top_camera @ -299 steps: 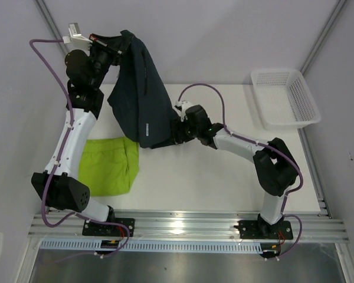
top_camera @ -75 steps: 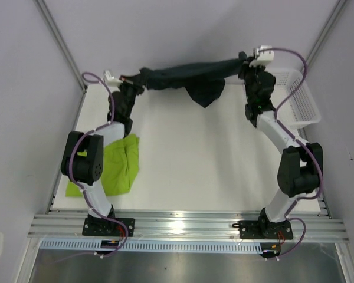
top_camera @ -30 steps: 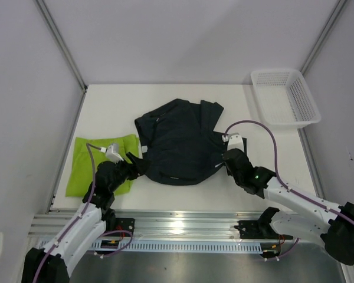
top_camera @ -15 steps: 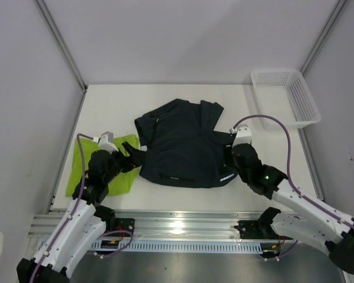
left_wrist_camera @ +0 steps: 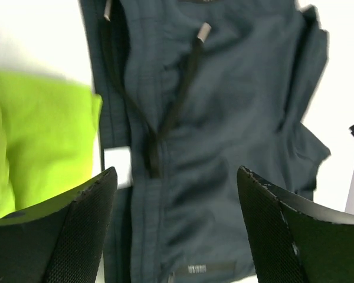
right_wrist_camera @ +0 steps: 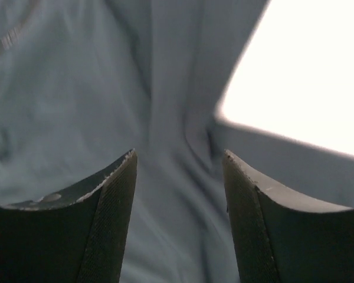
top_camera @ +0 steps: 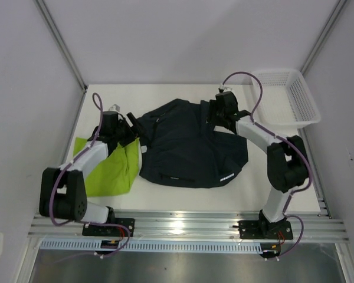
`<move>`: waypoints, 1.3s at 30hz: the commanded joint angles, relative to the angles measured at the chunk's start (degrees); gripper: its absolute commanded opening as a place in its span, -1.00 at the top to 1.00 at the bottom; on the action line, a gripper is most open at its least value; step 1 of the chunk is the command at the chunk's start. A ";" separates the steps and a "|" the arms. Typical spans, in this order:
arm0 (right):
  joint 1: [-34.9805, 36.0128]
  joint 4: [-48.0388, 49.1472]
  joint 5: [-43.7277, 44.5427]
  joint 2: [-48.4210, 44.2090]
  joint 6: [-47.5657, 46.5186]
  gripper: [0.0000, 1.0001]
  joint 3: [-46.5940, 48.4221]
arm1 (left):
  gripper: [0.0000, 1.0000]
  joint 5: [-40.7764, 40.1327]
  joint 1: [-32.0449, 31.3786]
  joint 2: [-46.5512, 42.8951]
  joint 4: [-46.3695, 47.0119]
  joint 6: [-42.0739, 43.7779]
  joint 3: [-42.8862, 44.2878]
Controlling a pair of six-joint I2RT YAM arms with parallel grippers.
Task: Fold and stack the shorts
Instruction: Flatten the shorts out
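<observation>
Matt navy cloth shorts [top_camera: 189, 147], lime cloth shorts [top_camera: 109, 171], white mesh plastic basket [top_camera: 283, 100].

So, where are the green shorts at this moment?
In the top view the green shorts lie on the left side of the table, towards the near edge, right beside the navy shorts.

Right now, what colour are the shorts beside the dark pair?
The shorts are lime green, clearest in the top view.
</observation>
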 commanded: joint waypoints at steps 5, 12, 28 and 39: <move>-3.55 1.59 -3.04 21.59 5.73 -0.15 23.53 | -0.61 3.07 1.93 17.65 8.96 -2.52 11.17; -5.48 -0.78 0.30 36.46 6.08 -0.01 40.95 | -0.40 4.65 2.37 31.63 6.58 -2.52 24.62; -5.13 -5.62 6.28 45.62 4.24 0.04 51.52 | 0.02 4.29 3.34 36.29 11.68 -2.96 22.18; -5.39 -4.05 10.06 41.43 3.88 1.00 49.69 | 0.68 3.07 3.34 36.91 12.12 -2.61 21.65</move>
